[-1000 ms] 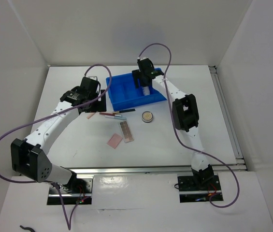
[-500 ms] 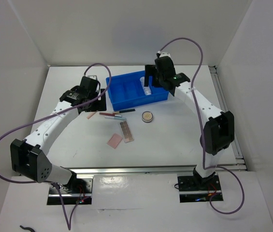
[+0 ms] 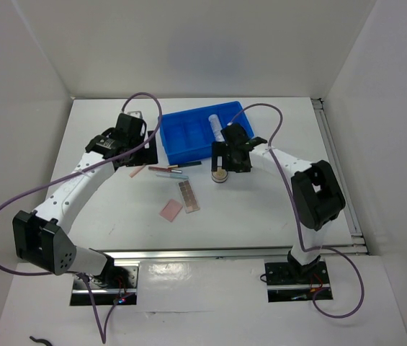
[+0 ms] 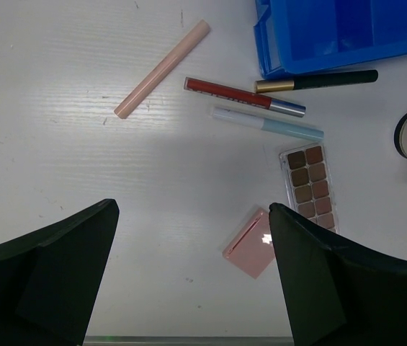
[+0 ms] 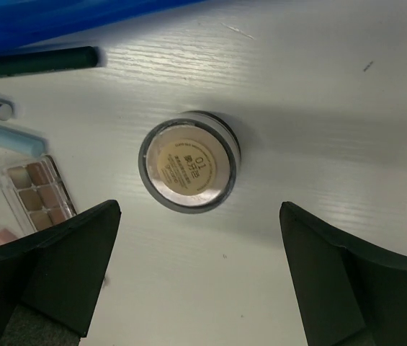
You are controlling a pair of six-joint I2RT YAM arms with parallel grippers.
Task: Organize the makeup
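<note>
Both wide open, empty: left pincer (image 4: 192, 207), right pincer (image 5: 198, 207) | compact (image 5: 189, 160) under right pincer | risk: off-centre closing pushes it away.

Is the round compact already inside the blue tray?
No, the round compact sits on the table outside the blue tray, under the open right gripper.

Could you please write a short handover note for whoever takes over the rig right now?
Left claw: open, empty, above the table near the loose pencils.
Right claw: open, empty, hovering over the round compact.
Done: clear-white tube lies in the blue tray, rightmost compartment in the top view.
Left: round compact, brown palette, pink square, pink stick, red pencil, light blue pencil, dark pencil, all on the table outside the tray.
Likely next: right claw takes the compact.
</note>
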